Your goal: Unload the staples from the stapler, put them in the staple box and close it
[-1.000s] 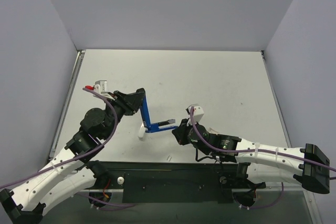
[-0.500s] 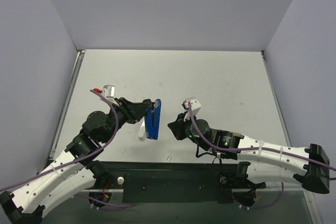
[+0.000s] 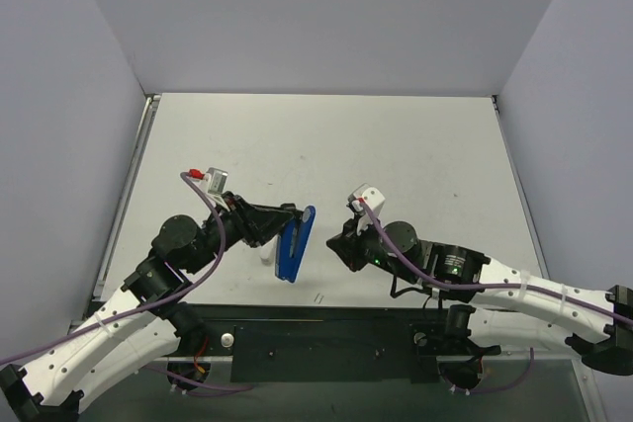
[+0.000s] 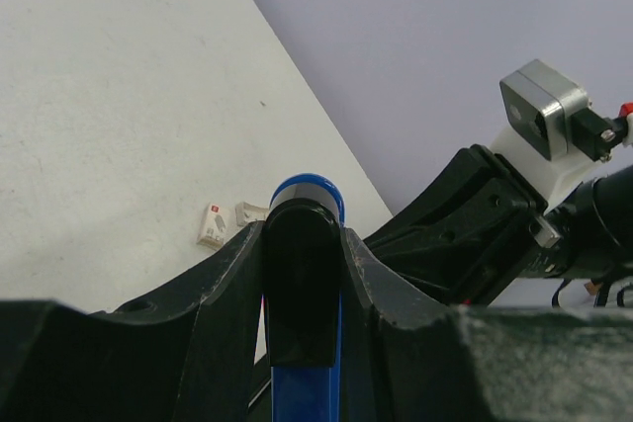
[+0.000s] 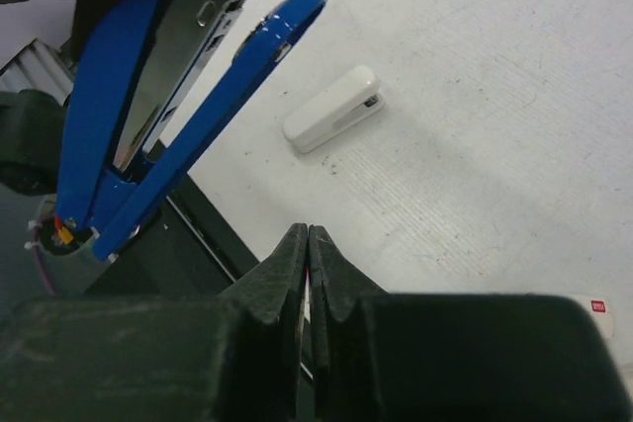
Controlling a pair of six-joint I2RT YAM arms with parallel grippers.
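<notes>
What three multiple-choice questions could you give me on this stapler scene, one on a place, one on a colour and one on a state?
1. Where is the blue stapler?
A. Lying flat, untouched
B. Held off the surface in the left gripper
C. Leaning on the back wall

2. What colour is the small stapler lying on the table?
A. White
B. Red
C. Green

3. How is the right gripper?
A. Wide open
B. Shut, with nothing between its fingers
C. Shut on the blue stapler

Answers:
1. B: the left wrist view shows both fingers clamped on the stapler's black end.
2. A: the right wrist view shows it white, lying on its side.
3. B: in the right wrist view its fingertips meet, and the blue stapler hangs apart from them.
</notes>
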